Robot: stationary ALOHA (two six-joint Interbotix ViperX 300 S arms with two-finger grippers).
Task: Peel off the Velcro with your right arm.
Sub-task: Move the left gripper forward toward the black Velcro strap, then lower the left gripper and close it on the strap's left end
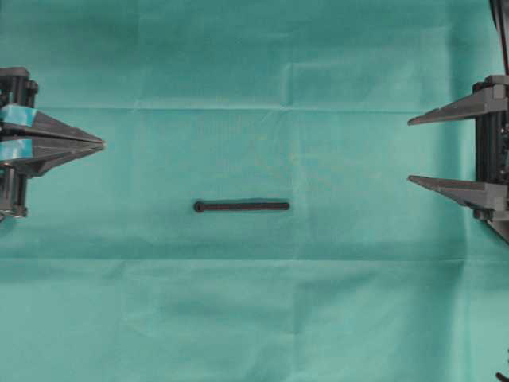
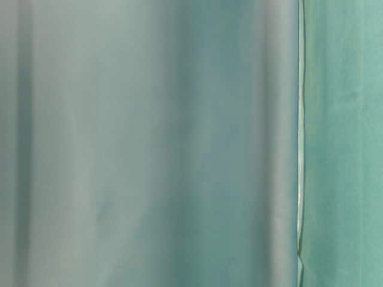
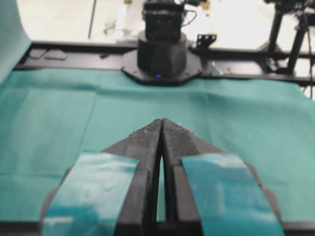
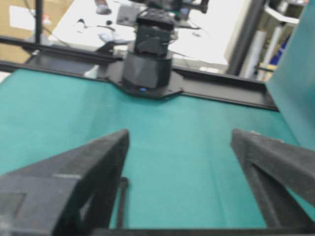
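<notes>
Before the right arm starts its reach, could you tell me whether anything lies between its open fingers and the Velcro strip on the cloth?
Nothing visible does. In the overhead view only bare green cloth separates the right gripper from the Velcro strip, which lies flat near the middle. The left gripper sits shut on the far side.

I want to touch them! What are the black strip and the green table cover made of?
The Velcro looks like thin, matte black fabric or plastic tape: flat and dull, with no shine and one rounded end. The green cloth looks like soft, thin fabric or paper-like sheeting, because fold creases cross it. Neither material can be told for sure by looking.
</notes>
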